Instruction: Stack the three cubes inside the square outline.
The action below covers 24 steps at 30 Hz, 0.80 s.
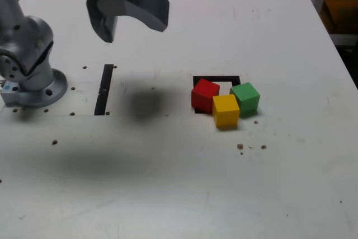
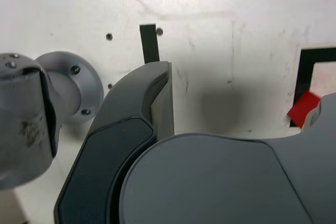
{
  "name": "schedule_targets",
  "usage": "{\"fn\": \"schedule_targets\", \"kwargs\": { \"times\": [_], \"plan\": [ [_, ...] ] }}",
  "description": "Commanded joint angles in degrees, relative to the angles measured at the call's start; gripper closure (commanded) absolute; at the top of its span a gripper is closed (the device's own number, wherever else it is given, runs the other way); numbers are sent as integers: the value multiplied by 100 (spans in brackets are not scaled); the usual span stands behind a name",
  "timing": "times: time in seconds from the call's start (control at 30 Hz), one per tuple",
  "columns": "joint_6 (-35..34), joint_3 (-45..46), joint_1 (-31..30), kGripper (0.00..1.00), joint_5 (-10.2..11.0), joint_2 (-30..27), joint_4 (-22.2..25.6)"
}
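So going left to right in the exterior view, first we've got the arm's base (image 1: pixel 36 85) bolted down at the bench's (image 1: pixel 140 194) left side, then the black strip (image 1: pixel 104 89) lying by itself. The hand (image 1: pixel 137 36) hangs up high over that same side, jaws spread wide, and we see nothing between them.

The cubes are well off to the hand's right and much lower, down on the bench, and that's the bit our next move turns on: we'd say it has to swing across first, then drop. They're bunched at the square (image 1: pixel 216 79). Red (image 1: pixel 205 95) sits over its left side, yellow (image 1: pixel 225 111) is at the near edge and mostly outside, green (image 1: pixel 245 98) is over the right side. Nothing's stacked. They're cubes, so no long axis to line up with, but they're packed so close that we reckon a finger could easily knock a neighbour.

Only one arm, so no picking sides. We can't spot any brand, label or readable writing.
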Motion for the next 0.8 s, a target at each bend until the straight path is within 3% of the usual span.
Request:
{"fn": "schedule_targets", "kwargs": {
  "times": [0.0,0.1,0.2,0.4,0.77],
  "plan": [
    [129,-498,13,4,-119,367,161],
    [374,-929,35,4,-291,747,427],
    [715,-1337,69,4,-325,1036,643],
    [1267,-2294,95,4,-147,1799,1102],
    [1836,-2808,313,5,46,2805,971]
  ]
}}
